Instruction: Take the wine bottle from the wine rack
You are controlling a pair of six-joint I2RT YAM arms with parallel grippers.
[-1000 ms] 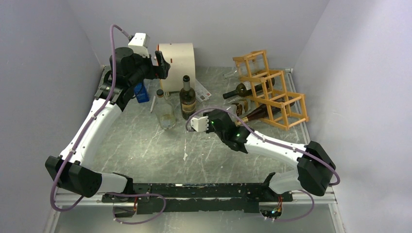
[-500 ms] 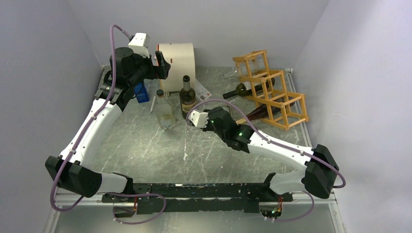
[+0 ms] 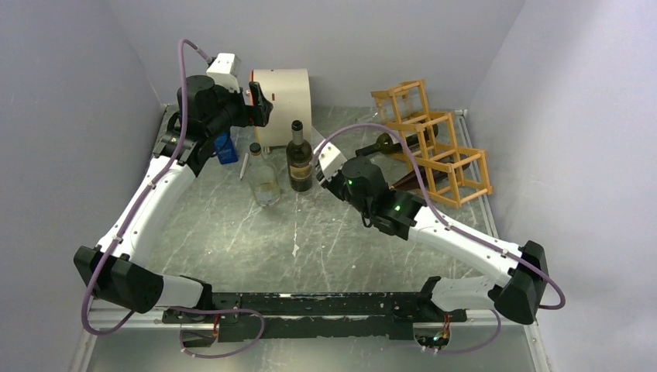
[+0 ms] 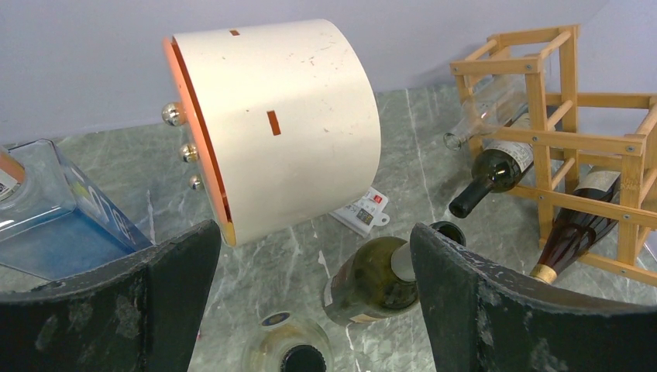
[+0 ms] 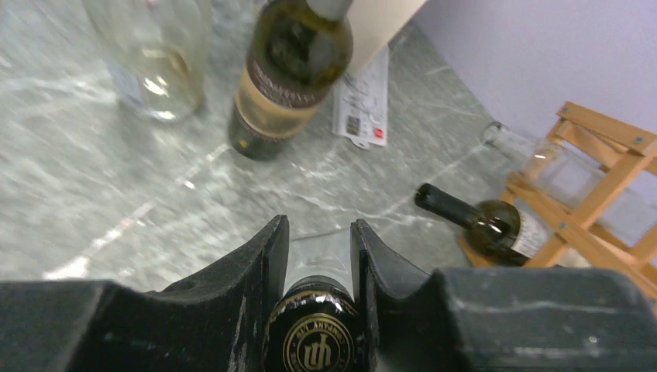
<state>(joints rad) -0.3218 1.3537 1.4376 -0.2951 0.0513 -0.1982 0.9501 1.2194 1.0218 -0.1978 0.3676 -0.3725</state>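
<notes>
Stretching forward-left, the right pincer (image 5: pixel 318 231) clenches the wine bottle (image 5: pixel 314 342), held nearly upright, cap up, base toward the table

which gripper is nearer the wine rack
Right. The right gripper is shut on a bottle neck just beside the wine rack; the left gripper is open, far off by the white drum.

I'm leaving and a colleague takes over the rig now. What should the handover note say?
Left claw: open, empty, near the white drum.
Right claw: shut on the black-capped neck of a wine bottle; its body is hidden under the arm.
Wine rack: right of that claw, three bottles showing in it.
Done: grip. Left: check the bottle is clear of the rack, probably set it down.
</notes>
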